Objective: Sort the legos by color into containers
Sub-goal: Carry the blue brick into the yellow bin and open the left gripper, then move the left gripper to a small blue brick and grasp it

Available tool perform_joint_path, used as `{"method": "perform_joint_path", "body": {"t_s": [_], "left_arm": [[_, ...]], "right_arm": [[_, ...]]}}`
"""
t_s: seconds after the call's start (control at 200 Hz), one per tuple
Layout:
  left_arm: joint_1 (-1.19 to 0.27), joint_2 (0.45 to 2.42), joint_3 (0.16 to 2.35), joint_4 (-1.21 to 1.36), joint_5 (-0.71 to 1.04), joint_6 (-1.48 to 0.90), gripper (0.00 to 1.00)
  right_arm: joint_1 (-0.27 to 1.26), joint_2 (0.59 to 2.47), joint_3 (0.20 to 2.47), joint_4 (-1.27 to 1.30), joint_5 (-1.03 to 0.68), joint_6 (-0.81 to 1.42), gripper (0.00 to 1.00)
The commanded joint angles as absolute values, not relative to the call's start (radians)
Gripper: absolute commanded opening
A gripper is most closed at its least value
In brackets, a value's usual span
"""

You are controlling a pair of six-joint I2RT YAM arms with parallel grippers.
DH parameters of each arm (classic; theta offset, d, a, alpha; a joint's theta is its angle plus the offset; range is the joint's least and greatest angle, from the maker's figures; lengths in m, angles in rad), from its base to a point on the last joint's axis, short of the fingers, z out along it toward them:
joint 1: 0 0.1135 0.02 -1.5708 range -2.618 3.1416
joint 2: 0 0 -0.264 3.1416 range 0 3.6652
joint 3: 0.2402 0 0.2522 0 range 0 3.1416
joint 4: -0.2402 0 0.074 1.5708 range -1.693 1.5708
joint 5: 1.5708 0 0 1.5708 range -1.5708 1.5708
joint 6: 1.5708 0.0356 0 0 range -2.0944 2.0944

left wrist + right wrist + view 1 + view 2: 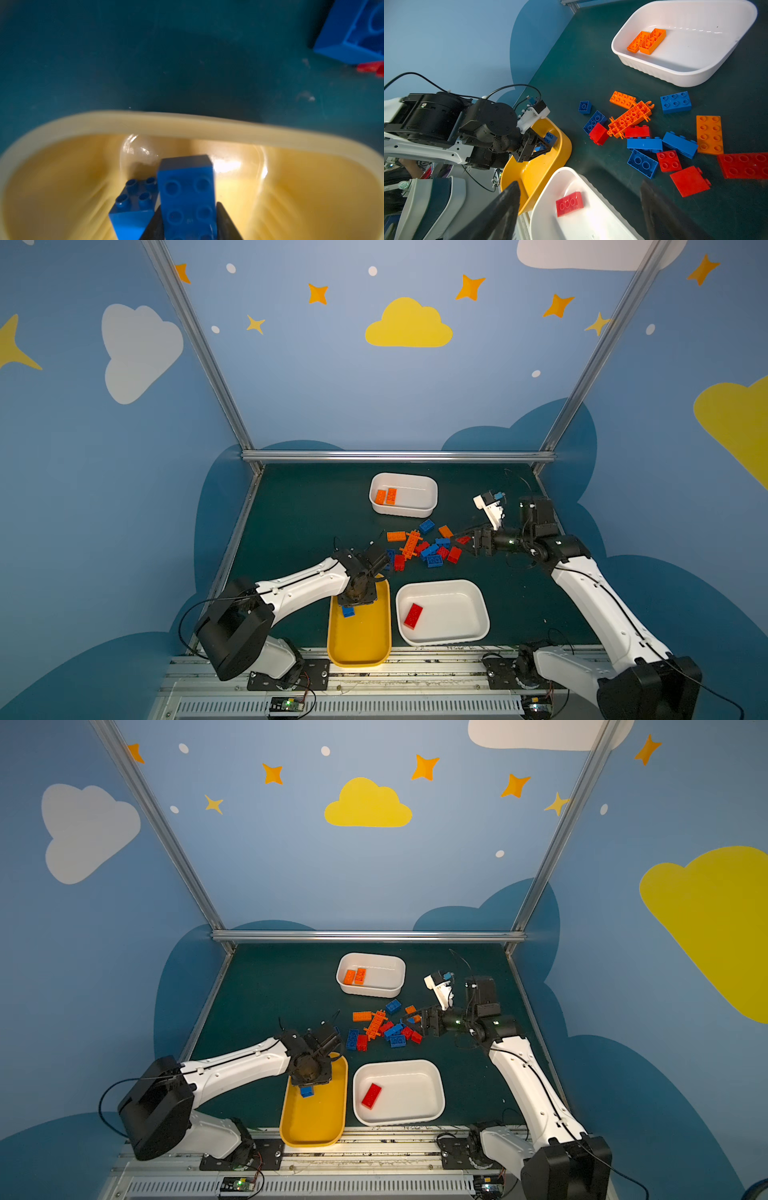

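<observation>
Containers up front: yellow tub (360,663) nearest, front-left on counter (299,522). Left hand (545,143) hangs over its far end pinching a blue brick (187,197), w/ a 2nd blue brick (135,199) lying in the tub right beside it. So blue goes here, and the hand is parked over the tub prob so the drop lands inside. Wide white tub (453,630) sits just right of it w/ one red brick (413,615) = red bin. Mid-counter: unsorted legos (432,553) in a loose heap within reach of both arms, mixed blue/red/orange incl long orange cross piece (410,543), some overlapping. Right hand (465,545) at the heap's right edge, fingers spread wide, nothing in it, high above the bricks. Can't tell which red one, if any, it's lined up for. Farthest: small white tub (415,508) w/ 2 orange bricks (385,496) side by side = orange bin. Most of the sort not yet done.
</observation>
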State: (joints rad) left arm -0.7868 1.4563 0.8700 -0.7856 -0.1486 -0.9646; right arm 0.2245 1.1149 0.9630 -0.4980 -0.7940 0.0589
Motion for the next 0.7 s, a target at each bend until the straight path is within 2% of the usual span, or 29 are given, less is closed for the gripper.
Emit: {"method": "perform_joint_path", "body": {"t_s": [0.0, 0.2, 0.35, 0.531, 0.696], "left_arm": [[-0.78, 1.422, 0.915, -0.847, -0.185, -0.971, 0.5], [-0.775, 1.383, 1.025, -0.965, -0.188, -0.928, 0.62], [-0.743, 1.417, 1.142, -0.951, -0.234, -0.809, 0.72], [-0.633, 1.545, 1.267, -0.908, -0.193, -0.678, 0.77], [-0.581, 1.699, 1.362, -0.892, -0.146, -0.708, 0.78]], "right_arm": [[0.228, 1.109, 0.992, -0.516, -0.798, 0.04, 0.89], [0.227, 1.117, 0.992, -0.502, -0.802, 0.039, 0.89], [0.225, 1.131, 0.994, -0.49, -0.811, 0.038, 0.89], [0.224, 1.146, 0.997, -0.468, -0.816, 0.039, 0.89], [0.225, 1.164, 0.999, -0.447, -0.819, 0.045, 0.89]]}}
